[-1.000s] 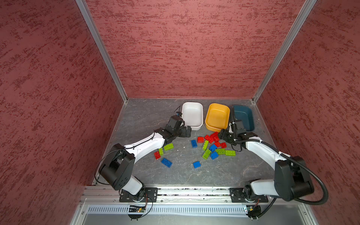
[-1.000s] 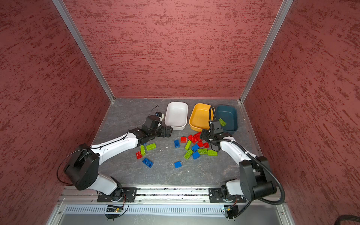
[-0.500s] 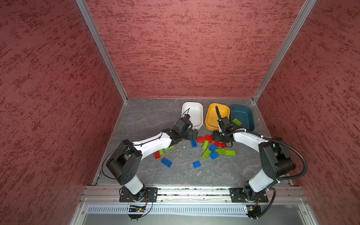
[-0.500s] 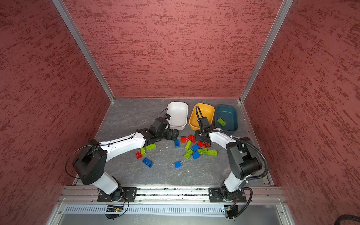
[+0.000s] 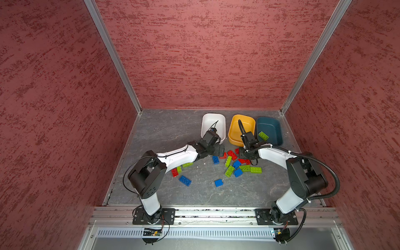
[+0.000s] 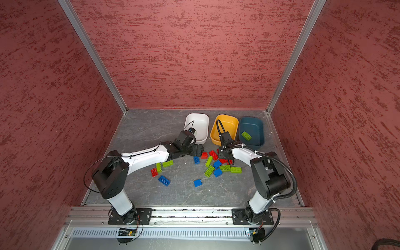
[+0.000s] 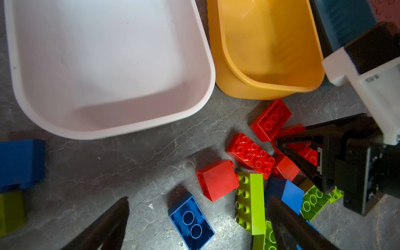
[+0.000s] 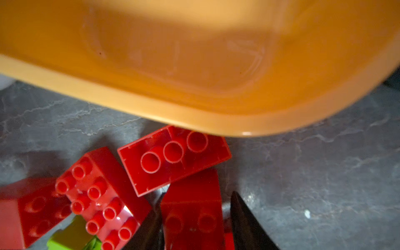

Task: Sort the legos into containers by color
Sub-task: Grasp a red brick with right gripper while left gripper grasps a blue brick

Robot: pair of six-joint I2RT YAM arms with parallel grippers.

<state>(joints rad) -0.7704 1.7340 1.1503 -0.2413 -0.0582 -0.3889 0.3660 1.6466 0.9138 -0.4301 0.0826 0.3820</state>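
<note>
Red, blue and lime legos lie scattered in front of three containers: a white tub (image 5: 213, 118), a yellow-orange tub (image 5: 243, 118) and a dark teal tub (image 5: 269, 121). The teal tub holds one lime brick (image 5: 263, 135); the other two look empty. My right gripper (image 8: 197, 201) is down in the red pile by the yellow tub, its fingers hugging both sides of a red brick (image 8: 191, 192) that rests on the floor. My left gripper (image 7: 199, 200) hangs open over an upside-down blue brick (image 7: 191, 223). Both top views show the two grippers (image 5: 220, 150) (image 5: 246, 154) close together.
A mixed heap of lime and blue bricks (image 5: 237, 168) lies just in front of the right gripper. Nearer the left arm lie a red brick (image 5: 175, 172), a lime brick (image 5: 187, 165) and a blue brick (image 5: 185, 180). A single blue brick (image 5: 218, 183) sits mid-floor. Red walls close three sides.
My right gripper came down at the red pile, and its jaws narrowed around a red brick. My left gripper reached further right toward the pile, staying open.
</note>
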